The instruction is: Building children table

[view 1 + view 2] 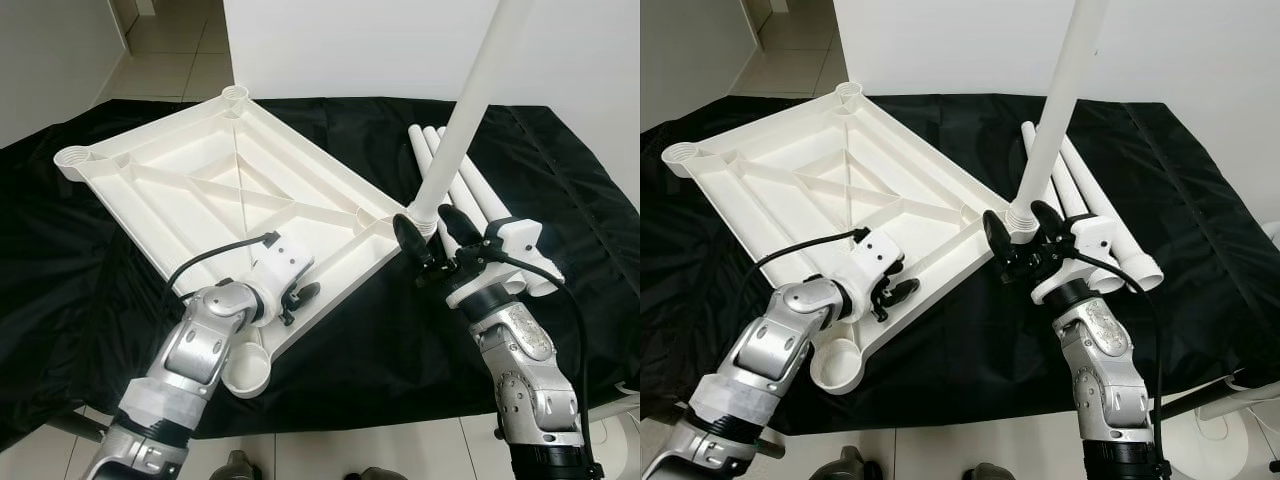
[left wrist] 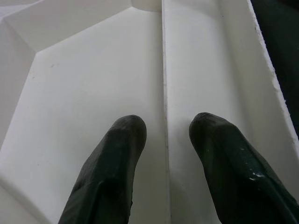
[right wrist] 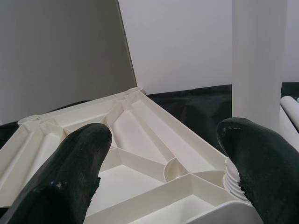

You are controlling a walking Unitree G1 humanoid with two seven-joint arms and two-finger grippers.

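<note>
Two grippers work over a worktop (image 1: pixel 90 330) draped in black cloth. The left gripper (image 1: pixel 297 297) rests on the near short edge of the white tabletop (image 1: pixel 200 185), which lies upside down with its ribbed underside facing up. Its fingers (image 2: pixel 112 172) are spread, one on each side of a thin raised rib, their tips against the white plastic. Just below this gripper, at the tabletop's near corner, sits an open round leg socket (image 1: pixel 247 370). Farther from it, the two far corners carry sockets of the same kind.

To the right of the left gripper, the right gripper (image 1: pixel 428 238) sits at the tabletop's right-hand corner. A white leg (image 1: pixel 470 105) stands upright there, its ridged lower end (image 3: pixel 232 179) at the corner socket. The right gripper's fingers (image 3: pixel 70 172) are apart, with the leg just beside one fingertip rather than clamped between them. Beyond the right gripper, three more white legs (image 1: pixel 470 190) lie side by side on the cloth.
</note>
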